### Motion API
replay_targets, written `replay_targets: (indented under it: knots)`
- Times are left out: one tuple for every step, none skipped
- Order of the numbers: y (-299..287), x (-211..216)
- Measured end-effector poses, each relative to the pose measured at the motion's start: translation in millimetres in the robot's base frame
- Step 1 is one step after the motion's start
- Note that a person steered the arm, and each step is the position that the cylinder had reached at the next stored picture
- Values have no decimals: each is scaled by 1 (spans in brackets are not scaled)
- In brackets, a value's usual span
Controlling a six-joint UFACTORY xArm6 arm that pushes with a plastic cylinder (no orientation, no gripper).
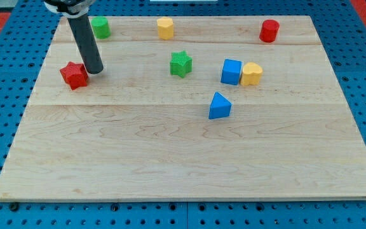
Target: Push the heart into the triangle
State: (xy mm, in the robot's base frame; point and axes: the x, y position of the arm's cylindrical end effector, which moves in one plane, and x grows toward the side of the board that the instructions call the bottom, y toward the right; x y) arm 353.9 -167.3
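While my tip [94,71] touches red star [74,75] (left)

On my feed the board [170,159] is pale wood with fine grain (a blue pegboard surrounds it). Left of the board's centre sits a red star [74,75]; my tip [94,71], on a dark rod, touches it. Also there: green block [100,27], green star [180,63], yellow block [165,28], red cylinder [269,30], blue cube [231,72], yellow heart [251,74], blue triangle [219,106].
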Motion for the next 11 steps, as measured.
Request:
replay_targets:
  knots:
    - [52,-41]
    - [95,-72]
    - [148,-74]
    - [242,-71]
    - [319,-44]
    - [330,-7]
    - [272,31]
    - [214,64]
    - [233,61]
    - [287,28]
    - [258,-19]
